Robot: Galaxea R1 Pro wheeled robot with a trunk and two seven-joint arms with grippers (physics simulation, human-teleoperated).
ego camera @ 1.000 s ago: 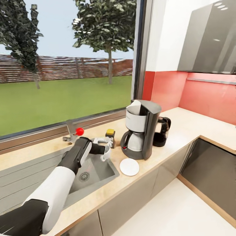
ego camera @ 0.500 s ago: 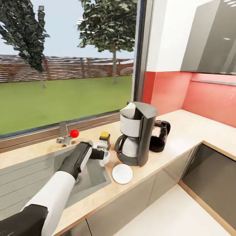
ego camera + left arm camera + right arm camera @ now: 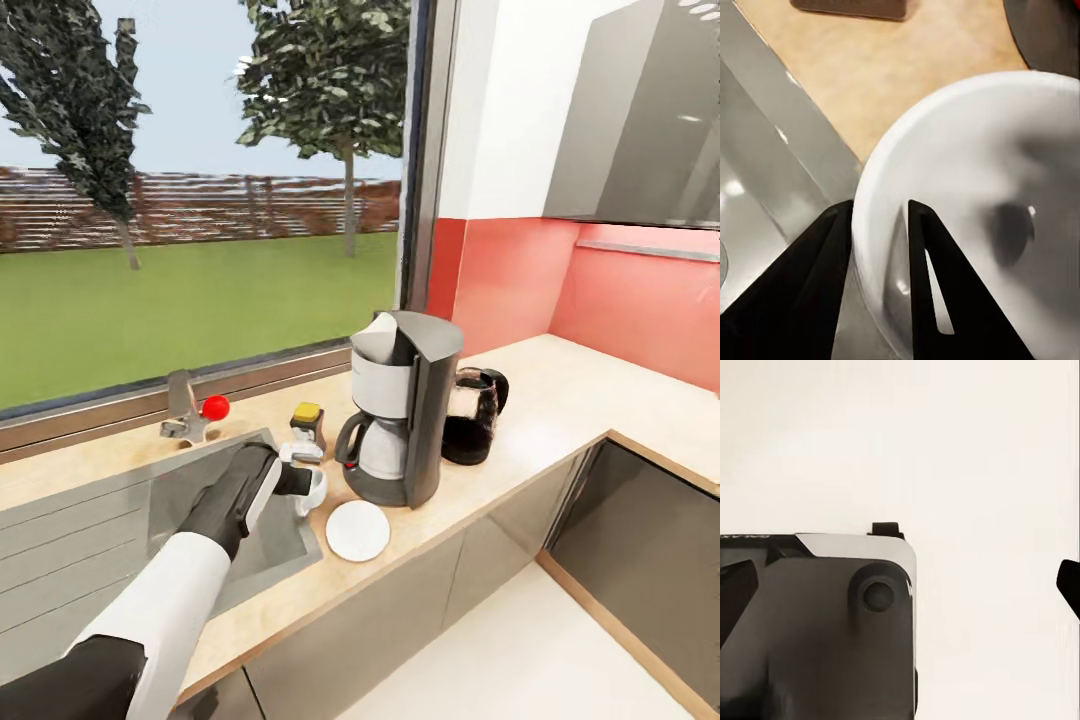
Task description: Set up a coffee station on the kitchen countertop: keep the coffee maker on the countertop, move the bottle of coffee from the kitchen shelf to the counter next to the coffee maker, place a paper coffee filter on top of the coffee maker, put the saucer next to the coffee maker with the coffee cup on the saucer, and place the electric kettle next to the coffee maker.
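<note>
Head view: the left gripper (image 3: 300,482) holds the coffee cup (image 3: 312,488) over the sink (image 3: 120,500) edge, at nine o'clock from the saucer (image 3: 357,530) fronting the coffee maker (image 3: 398,420).

Left wrist view: fingers (image 3: 924,279) pinch the cup's rim; that thin hold could slip.

Right wrist view: pincer state unclear.

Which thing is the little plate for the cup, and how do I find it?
Find the tall grey coffee maker on the tan countertop by the window. Right in front of it, near the counter's edge beside the sink, lies the saucer. It is the only flat, round, plain white thing there.
</note>
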